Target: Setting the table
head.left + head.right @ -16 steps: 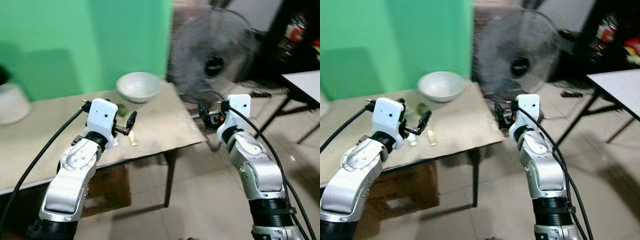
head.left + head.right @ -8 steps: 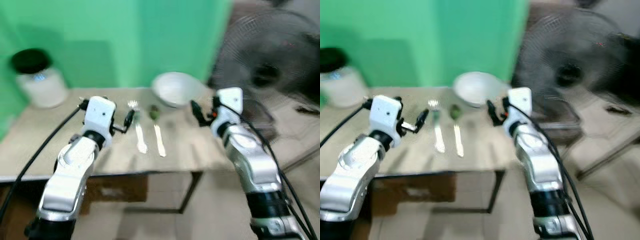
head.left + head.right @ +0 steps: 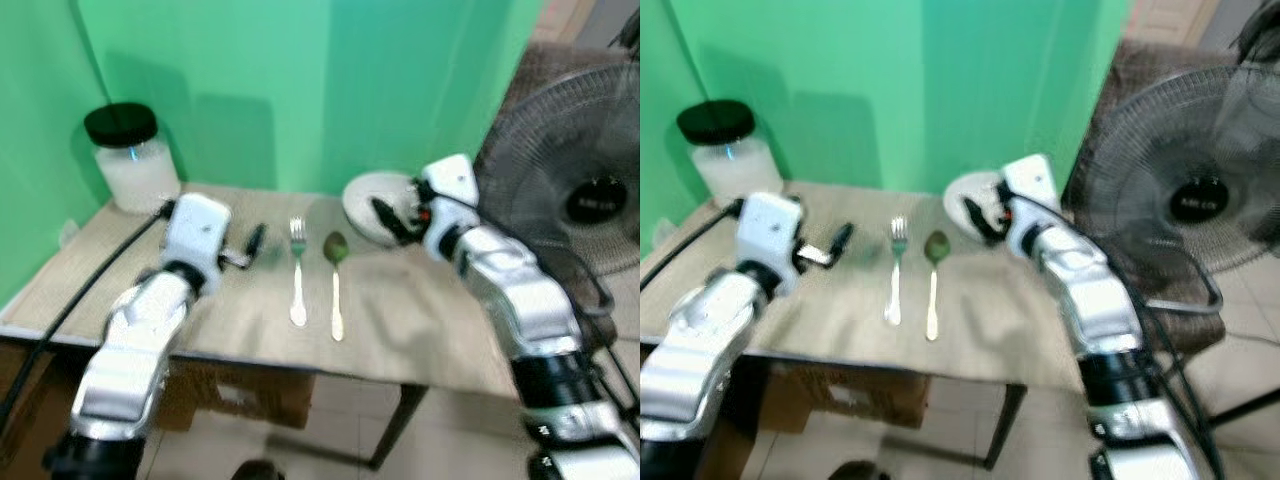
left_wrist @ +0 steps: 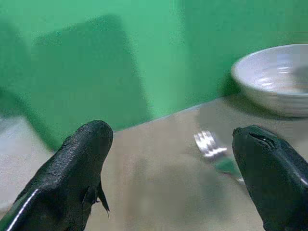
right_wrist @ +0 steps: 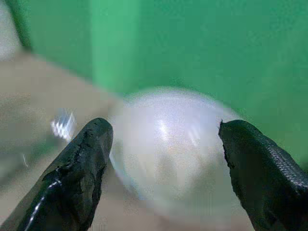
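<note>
A silver fork (image 3: 297, 272) and a spoon (image 3: 336, 283) lie side by side in the middle of the tan table (image 3: 430, 320). A white bowl (image 3: 368, 196) stands behind them, towards the right. My left gripper (image 4: 173, 139) is open above the table, left of the fork (image 4: 209, 143), with the bowl (image 4: 276, 79) beyond it. My right gripper (image 5: 166, 130) is open too and hovers close in front of the bowl (image 5: 163, 144), hiding part of it in the eye views. Nothing is between either pair of fingers.
A glass jar with a black lid (image 3: 130, 158) stands at the table's back left corner, against the green wall. A large floor fan (image 3: 590, 190) stands right of the table. A cardboard box (image 3: 240, 388) sits under the table.
The camera has swung left, so the table now lies straight ahead and the picture is sharper. My right gripper now reaches over the table to the bowl. Both grippers stay open.
</note>
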Robot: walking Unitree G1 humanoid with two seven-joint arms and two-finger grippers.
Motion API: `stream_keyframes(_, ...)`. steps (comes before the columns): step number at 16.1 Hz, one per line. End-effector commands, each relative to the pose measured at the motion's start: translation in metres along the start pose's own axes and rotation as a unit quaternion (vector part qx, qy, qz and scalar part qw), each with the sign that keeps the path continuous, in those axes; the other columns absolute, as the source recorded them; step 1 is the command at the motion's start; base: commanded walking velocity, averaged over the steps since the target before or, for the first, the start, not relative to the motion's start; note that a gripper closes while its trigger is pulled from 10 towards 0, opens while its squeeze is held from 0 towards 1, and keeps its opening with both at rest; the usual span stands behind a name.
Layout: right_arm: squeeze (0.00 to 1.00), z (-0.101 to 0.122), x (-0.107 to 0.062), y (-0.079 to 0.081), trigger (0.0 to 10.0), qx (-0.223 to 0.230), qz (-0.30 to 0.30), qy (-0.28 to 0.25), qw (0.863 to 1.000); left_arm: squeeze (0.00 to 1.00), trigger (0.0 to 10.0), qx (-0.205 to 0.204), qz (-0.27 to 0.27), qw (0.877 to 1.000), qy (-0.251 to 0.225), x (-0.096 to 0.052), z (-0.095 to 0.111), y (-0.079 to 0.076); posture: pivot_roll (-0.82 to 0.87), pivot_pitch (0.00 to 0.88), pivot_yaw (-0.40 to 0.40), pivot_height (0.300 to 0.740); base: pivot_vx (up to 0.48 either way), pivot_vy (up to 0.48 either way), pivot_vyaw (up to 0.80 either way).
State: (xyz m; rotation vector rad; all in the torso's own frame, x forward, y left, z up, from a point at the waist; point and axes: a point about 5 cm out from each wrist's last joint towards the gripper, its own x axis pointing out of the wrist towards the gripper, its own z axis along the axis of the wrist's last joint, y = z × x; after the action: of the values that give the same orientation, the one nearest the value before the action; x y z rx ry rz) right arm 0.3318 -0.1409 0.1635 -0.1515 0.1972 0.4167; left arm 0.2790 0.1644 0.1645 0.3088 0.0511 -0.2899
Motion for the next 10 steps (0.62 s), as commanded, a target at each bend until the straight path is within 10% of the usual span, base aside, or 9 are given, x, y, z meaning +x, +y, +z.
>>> stream_keyframes(1,0.0,0.001,-0.003,0.001,10.0,0.006,0.011,0.013,1.0,0.24,10.0,0.008,-0.001,1.0,-0.003,0.002,0.003,0.003,0.17,0.0,-0.042,0.74,0.0,0.0,0.0)
stream_keyframes(2,0.0,-0.004,-0.007,0.008,10.0,0.022,0.038,0.063,0.997,0.0,10.0,0.015,-0.007,1.0,0.001,0.003,0.004,0.004,0.17,0.0,-0.045,0.74,0.0,0.0,0.0)
stream_keyframes(10,0.0,-0.018,-0.019,0.026,10.0,0.029,0.035,0.059,0.997,0.0,10.0,0.003,-0.006,1.0,0.02,-0.001,0.003,0.01,0.18,0.0,-0.051,0.74,0.0,0.092,0.0)
